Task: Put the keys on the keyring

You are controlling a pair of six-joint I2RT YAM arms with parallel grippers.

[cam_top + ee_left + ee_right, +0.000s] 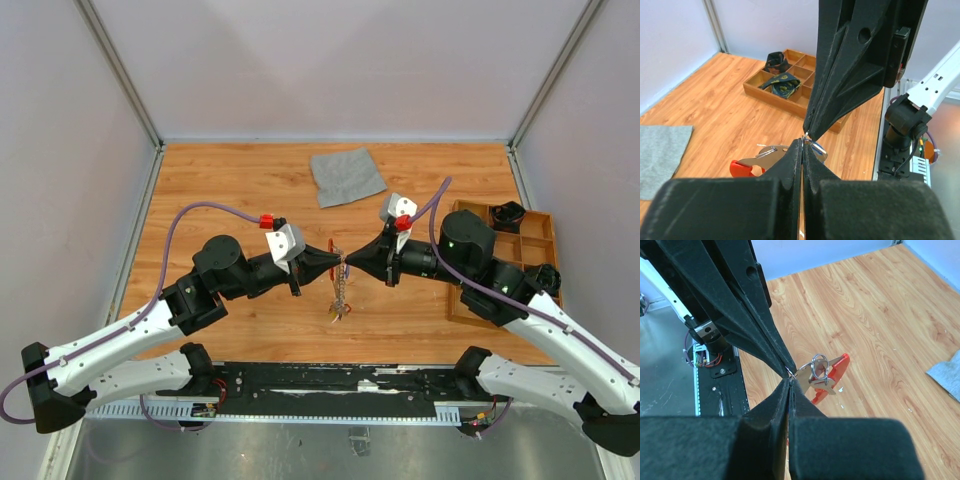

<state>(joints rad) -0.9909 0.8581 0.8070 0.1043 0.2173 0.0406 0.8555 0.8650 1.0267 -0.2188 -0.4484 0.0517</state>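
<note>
1. Top view: the left gripper (333, 258) and right gripper (352, 258) meet tip to tip above the middle of the tabletop (230, 180), both sets of jaws closed. The red keyring (343, 268) sits right at the meeting point. Its chain (340, 290) hangs from there toward the lower centre of the frame. A grey cloth (347, 175) lies at upper centre, and a wooden tray (540, 225) stands at the right edge.
2. Left wrist view: the left jaws are pressed together at lower centre. Silvery metal of the keyring (746, 168) runs into their tip, with the red loop sticking out to the left. The right gripper's tip comes down from the top and touches the same spot.
3. Right wrist view: the right jaws are shut at lower centre on a silvery key (810, 381), which carries a small split ring — the red loop lies just beyond it, right of centre.
</note>
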